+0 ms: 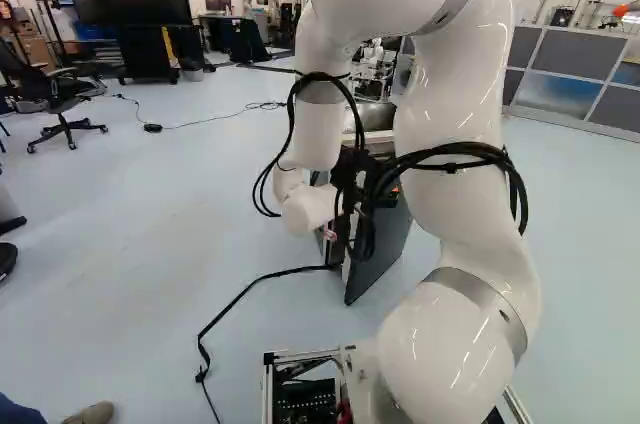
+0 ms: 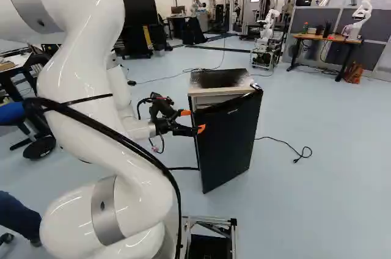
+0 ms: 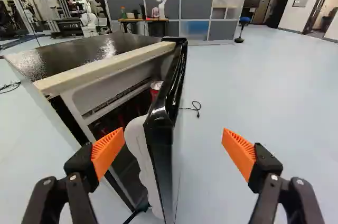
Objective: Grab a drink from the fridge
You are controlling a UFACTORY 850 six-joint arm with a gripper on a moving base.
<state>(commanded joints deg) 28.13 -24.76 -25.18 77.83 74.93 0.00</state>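
So the small black fridge (image 2: 220, 79) is standing just ahead of the arm, and its door (image 2: 229, 137) is hanging partly open. The gripper (image 2: 193, 121) is spreading its two fingers wide and isn't gripping anything. From the wrist view, the door's free edge is sitting between them: one orange pad (image 3: 108, 151) is lining up on the opening side, really close to the white inner lining (image 3: 138, 145), and the other is hanging over the floor (image 3: 253, 92) on the door's outer side. I can't tell if that first pad is touching the lining.

As for the drink, a red can (image 3: 156, 87) with a silvery top is showing inside the fridge, high up and just behind the door's edge. The door is hiding part of it, and I can't tell whether it's resting on a shelf or in the door. Some reddish shapes are showing lower in the dark interior too, but they're too dim to name.

Beyond the fridge, a black cord (image 2: 281, 143) is lying on the floor. Further back, a desk (image 2: 324, 38) is holding a green bottle (image 2: 305, 27), with another robot (image 2: 363, 11) standing at its end.
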